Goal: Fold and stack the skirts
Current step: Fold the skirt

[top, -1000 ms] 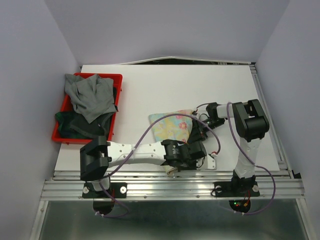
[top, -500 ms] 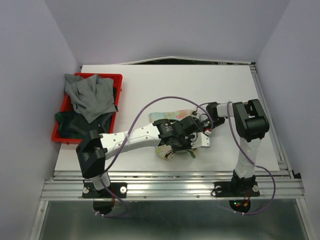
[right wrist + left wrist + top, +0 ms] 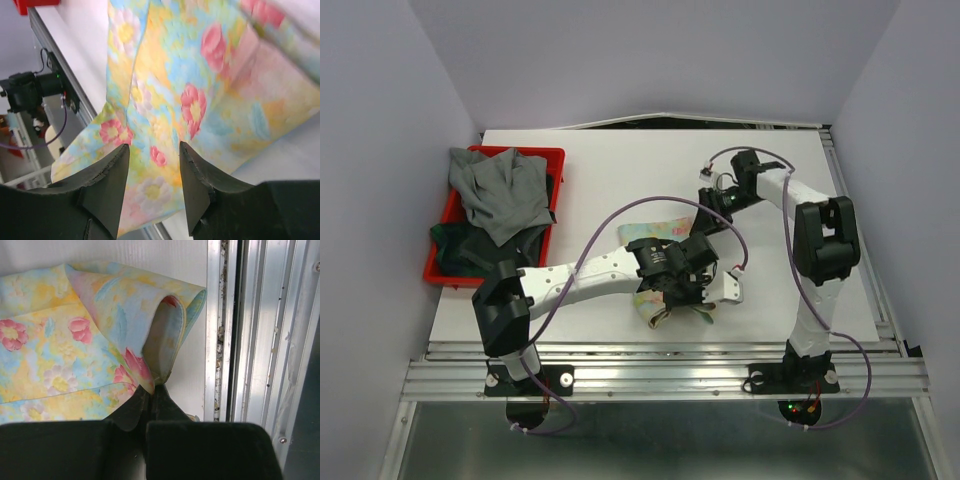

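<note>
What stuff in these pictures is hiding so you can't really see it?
- Top view: the left arm covers most of the floral skirt, so its fold is hidden.
- Top view: the grey garment in the red bin covers the dark clothes; their number is unclear.
- Left wrist view: the left hand pinches the skirt's edge, but its own body blocks the picture's bottom.
- Right wrist view: the skirt's top right part is blurred.

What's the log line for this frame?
left gripper: shut on floral skirt edge | right gripper: open, holds nothing | other skirts: in red bin
</note>
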Controlling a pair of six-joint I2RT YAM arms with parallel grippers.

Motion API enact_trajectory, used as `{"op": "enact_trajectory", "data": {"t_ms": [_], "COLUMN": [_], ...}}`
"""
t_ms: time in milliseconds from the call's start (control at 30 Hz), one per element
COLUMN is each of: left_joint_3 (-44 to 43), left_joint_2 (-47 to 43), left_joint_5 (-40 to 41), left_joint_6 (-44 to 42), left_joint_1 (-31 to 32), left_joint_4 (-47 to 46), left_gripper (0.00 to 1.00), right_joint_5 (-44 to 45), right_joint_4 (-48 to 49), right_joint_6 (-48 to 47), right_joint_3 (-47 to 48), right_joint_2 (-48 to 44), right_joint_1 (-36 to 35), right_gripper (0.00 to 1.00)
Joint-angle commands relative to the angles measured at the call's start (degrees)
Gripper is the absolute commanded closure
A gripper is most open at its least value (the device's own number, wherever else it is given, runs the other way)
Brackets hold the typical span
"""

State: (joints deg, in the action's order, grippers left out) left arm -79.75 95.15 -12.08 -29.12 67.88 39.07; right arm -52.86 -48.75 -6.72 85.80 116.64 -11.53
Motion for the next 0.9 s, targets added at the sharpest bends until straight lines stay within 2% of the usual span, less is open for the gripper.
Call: {"op": "enact_trajectory", "data": {"t_ms": [0,233,500,733,867], "left_joint_3": [-0.6,-3.2,-4.0,-4.0,-5.9], "left_joint_2": [-3.8,-3.6,-3.0,-3.3,-2.8], "left_joint_5": [-2.5,-3.3,-4.0,-3.5,-3.0], "left_joint_6": [0.0,-0.4,-0.8,-1.4,-2.6], "left_joint_1": [0.5,0.6,0.6,0.2,-2.1], "left_joint_4": [0.7,2.5,3.3,3.3,4.1], "left_gripper": [1.0,1.0,1.0,1.0,1.0], "right_joint_5": [0.6,3.3,2.4,5.0,6.2], "right_joint_4": [-0.6,4.4,9.8,9.3,8.9], "right_joint_6": [1.4,3.2,6.5,3.1,0.5], "right_joint_3": [8.0,12.4,19.7,14.6,10.2], "right_joint_2": [1.7,8.9,14.6,16.2,15.1], "right_joint_1": [-0.1,-0.1,-2.0,-4.5,-4.5], "right_gripper": [0.5,0.5,0.48,0.51,0.54]}}
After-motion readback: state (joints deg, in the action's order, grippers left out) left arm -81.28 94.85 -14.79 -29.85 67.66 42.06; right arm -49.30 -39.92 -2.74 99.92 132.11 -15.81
